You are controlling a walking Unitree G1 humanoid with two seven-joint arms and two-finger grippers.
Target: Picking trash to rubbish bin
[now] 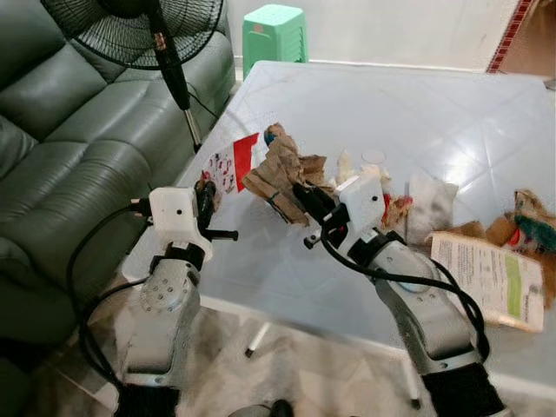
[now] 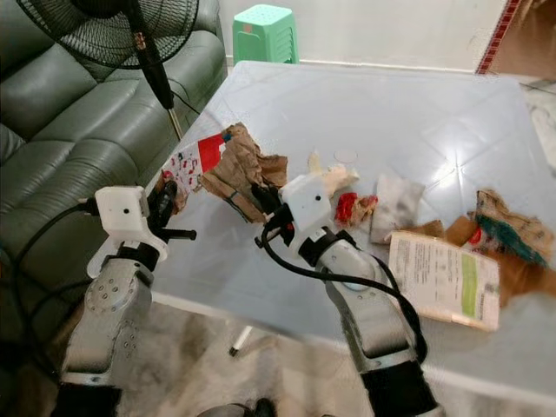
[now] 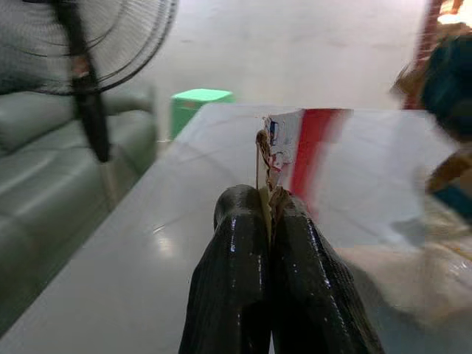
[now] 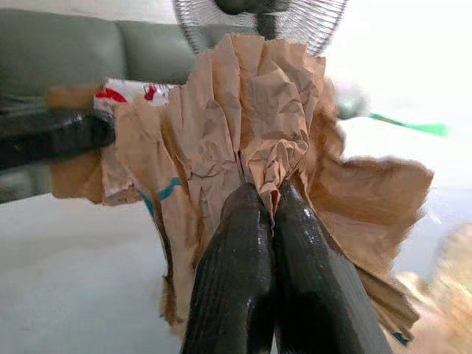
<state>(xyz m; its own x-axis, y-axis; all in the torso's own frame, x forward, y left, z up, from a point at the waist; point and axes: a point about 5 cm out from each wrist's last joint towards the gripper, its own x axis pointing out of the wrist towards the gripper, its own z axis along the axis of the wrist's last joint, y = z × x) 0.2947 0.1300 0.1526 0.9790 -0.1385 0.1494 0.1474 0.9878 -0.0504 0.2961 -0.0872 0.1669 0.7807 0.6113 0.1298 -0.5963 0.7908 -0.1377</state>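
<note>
My right gripper point(image 1: 302, 193) is shut on a crumpled brown paper bag point(image 1: 280, 169), lifted just over the glass table point(image 1: 417, 113); in the right wrist view the brown paper bag point(image 4: 251, 140) bunches up between the fingers point(image 4: 236, 280). At the table's left edge my left gripper point(image 1: 207, 189) is shut on a red and white wrapper point(image 1: 233, 162); the red and white wrapper point(image 3: 299, 144) stands pinched in the fingertips point(image 3: 247, 214). More trash lies right of the bag: white scraps point(image 1: 365, 165), a white napkin point(image 1: 431, 207), a printed carton point(image 1: 495, 278) and brown paper point(image 1: 526, 221).
A dark green sofa point(image 1: 61, 148) runs along the left. A standing fan point(image 1: 143, 30) rises between the sofa and the table. A green plastic stool point(image 1: 275, 30) stands beyond the table's far left corner. Tiled floor point(image 1: 287, 365) shows below the table's near edge.
</note>
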